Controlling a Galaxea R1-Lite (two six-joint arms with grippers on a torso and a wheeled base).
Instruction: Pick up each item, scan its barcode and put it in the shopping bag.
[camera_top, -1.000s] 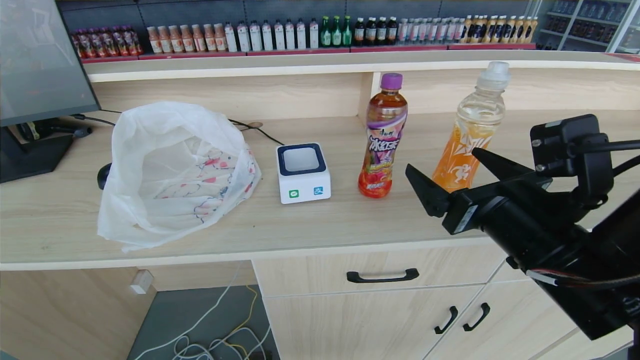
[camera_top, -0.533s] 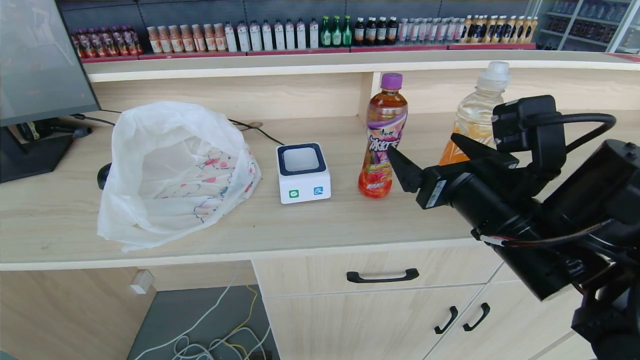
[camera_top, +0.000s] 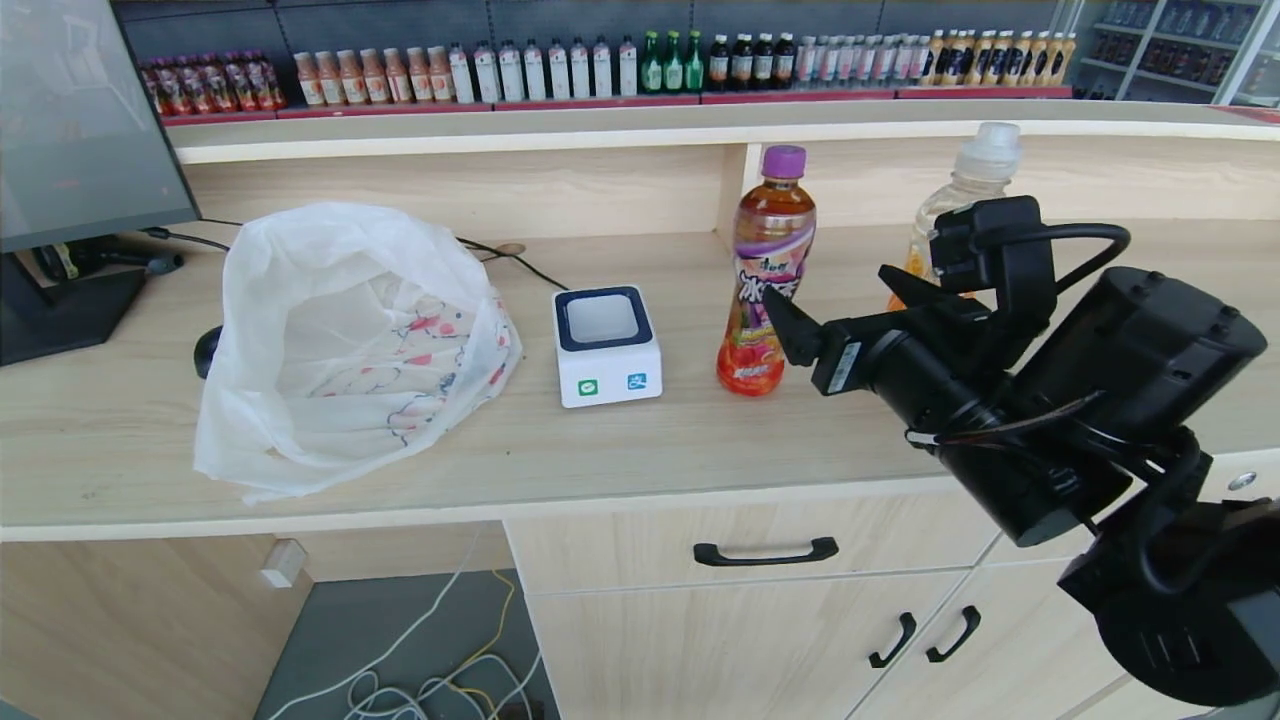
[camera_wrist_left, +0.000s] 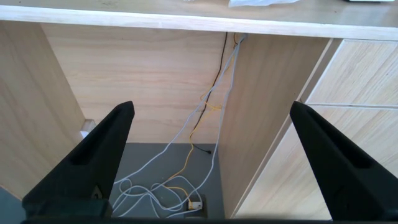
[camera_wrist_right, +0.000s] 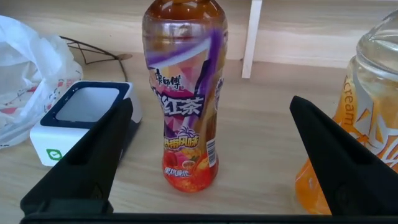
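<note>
Head view: orange bottle (camera_top: 972, 175) half-hidden

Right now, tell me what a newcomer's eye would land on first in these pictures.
The big black right gripper, open, hangs over the right part of the counter, fingers pointed at the purple-capped bottle. That bottle stands upright just right of the white scanner box. An orange bottle with a clear cap stands behind the gripper, and the white shopping bag sits slumped on the counter's left, mouth open.
</note>
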